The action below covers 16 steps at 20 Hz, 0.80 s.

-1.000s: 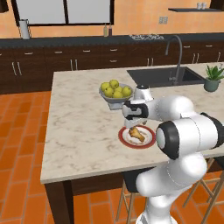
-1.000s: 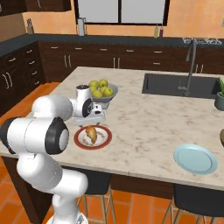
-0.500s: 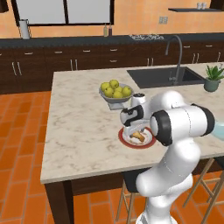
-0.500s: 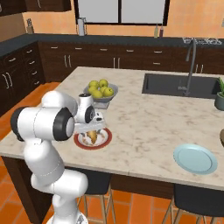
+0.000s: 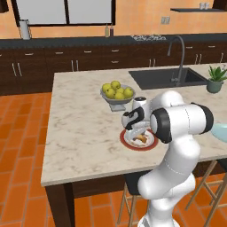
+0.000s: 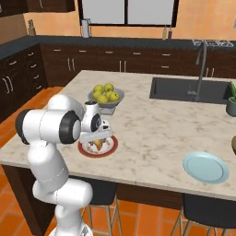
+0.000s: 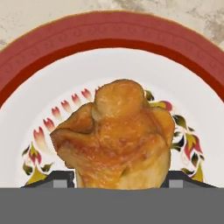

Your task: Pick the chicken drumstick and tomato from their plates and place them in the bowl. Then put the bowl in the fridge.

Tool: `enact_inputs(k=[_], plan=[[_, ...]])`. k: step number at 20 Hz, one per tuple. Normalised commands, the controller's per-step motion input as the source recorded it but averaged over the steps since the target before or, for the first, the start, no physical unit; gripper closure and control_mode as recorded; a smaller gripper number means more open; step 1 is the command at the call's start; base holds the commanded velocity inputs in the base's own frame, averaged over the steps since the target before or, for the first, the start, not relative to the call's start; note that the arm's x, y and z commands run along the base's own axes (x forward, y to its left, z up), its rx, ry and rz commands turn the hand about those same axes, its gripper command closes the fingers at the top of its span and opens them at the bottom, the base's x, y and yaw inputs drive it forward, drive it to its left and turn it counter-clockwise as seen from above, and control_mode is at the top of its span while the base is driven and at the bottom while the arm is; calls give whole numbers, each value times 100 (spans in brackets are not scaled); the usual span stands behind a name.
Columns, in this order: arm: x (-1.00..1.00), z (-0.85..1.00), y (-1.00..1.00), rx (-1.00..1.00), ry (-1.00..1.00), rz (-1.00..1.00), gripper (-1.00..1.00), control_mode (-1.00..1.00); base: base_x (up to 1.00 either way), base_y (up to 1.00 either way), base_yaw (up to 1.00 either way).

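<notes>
The gripper [image 7: 118,183] is down over the red-rimmed plate [image 7: 39,57], and the chicken drumstick [image 7: 116,135] sits between its two dark finger tips [image 7: 52,179]. In the hand view the finger tips stand at each side of the golden-brown meat, very close to it, but I cannot tell if they already press on it or are still a little apart. The drumstick lies on the white middle of the plate, over the painted flowers.

From the base cameras the white arm [image 5: 177,128] bends low over the near part of the marble island counter [image 5: 80,128], and the plate [image 6: 97,148] is near the front edge. Just behind the plate stands the grey footed bowl of yellow-green apples [image 6: 106,94]. To the right, well apart, a pale blue plate [image 6: 205,167] lies near the same front edge. Farther back is the dark sink [image 6: 184,90] with its curved faucet [image 5: 177,55], and a small potted plant [image 5: 216,79] stands beside it. Against the far wall run the dark cabinets [image 5: 66,66], with a window above them.
</notes>
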Motion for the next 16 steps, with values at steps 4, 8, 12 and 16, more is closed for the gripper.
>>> enact_inputs(k=[4,8,12,16], plan=[[-13,15,0,1,-1,0,100,-100,0,0,0],[-57,94,3,10,-2,-4,100,-100,0,0,0],[-92,100,11,4,0,-15,100,-100,0,0,0],[-79,93,18,-14,0,-17,100,-100,0,0,0]])
